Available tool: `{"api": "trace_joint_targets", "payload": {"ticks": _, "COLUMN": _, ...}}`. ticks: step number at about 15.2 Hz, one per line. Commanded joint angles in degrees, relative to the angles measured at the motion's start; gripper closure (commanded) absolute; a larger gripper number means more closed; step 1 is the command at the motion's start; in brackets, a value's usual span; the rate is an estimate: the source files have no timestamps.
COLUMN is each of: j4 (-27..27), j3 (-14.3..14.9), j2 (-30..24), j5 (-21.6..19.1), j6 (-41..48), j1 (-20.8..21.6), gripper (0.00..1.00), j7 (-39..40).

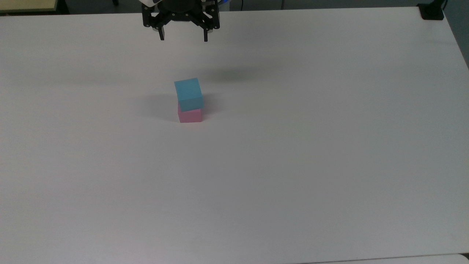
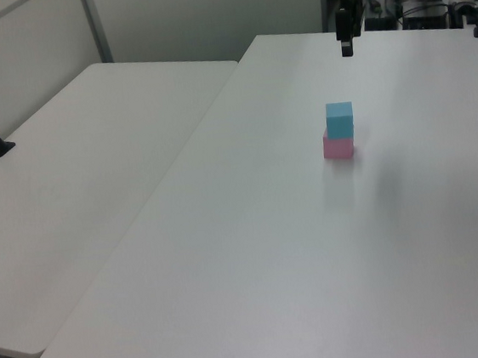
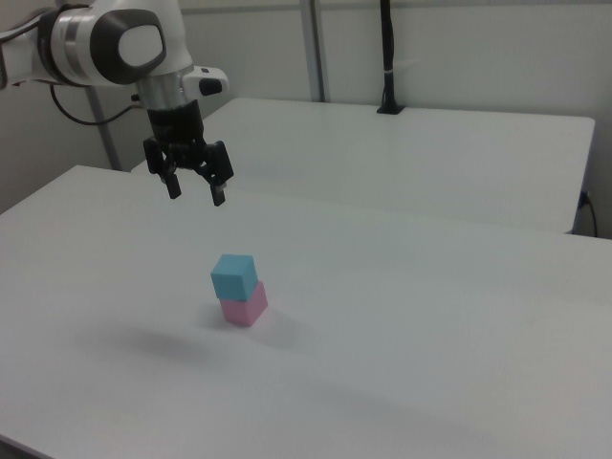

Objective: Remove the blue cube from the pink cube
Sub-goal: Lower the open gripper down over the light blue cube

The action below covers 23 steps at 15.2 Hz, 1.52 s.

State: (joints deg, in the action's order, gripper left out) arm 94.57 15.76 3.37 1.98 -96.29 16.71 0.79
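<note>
The blue cube [image 1: 188,94] is seen stacked on the pink cube [image 1: 190,115], upright but twisted slightly against it and overhanging a little toward the top view's right. The stack stands on the white tabletop [image 1: 293,165], well in from every edge, nearer the edge at the top view's top. A second white table [image 3: 430,153] adjoins, with a black post [image 3: 387,57] on it. The gripper [image 1: 183,38] hangs above the tabletop, apart from the stack, fingers spread wide and apparently holding nothing.
</note>
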Motion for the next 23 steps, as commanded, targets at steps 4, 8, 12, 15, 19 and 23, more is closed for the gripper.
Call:
{"api": "trace_joint_targets", "payload": {"ticks": 4, "j4": -0.7, "j3": -0.7, "j2": 0.0, "j5": -0.4, "j6": 1.5, "j1": -1.0, "gripper": 0.0, "j7": 2.5}}
{"api": "trace_joint_targets", "payload": {"ticks": 8, "j4": -0.3, "j3": -0.6, "j2": 0.5, "j5": -0.3, "j6": 1.4, "j1": -1.1, "gripper": 0.0, "j7": 5.6}}
{"api": "trace_joint_targets", "payload": {"ticks": 12, "j4": 2.3, "j3": -0.2, "j2": 2.6, "j5": 0.6, "j6": -1.1, "j1": -0.9, "gripper": 0.0, "j7": 8.3}}
{"api": "trace_joint_targets", "payload": {"ticks": 15, "j4": 4.9, "j3": -0.2, "j2": 4.8, "j5": 2.8, "j6": -6.4, "j1": -0.9, "gripper": 0.0, "j7": 8.5}}
{"api": "trace_joint_targets", "payload": {"ticks": 19, "j4": 6.7, "j3": -0.3, "j2": 8.4, "j5": 4.1, "j6": -10.9, "j1": -0.3, "gripper": 0.0, "j7": 8.5}}
{"api": "trace_joint_targets", "payload": {"ticks": 23, "j4": 7.0, "j3": -0.3, "j2": 11.9, "j5": 4.3, "j6": -15.1, "j1": -0.1, "gripper": 0.0, "j7": 7.8}}
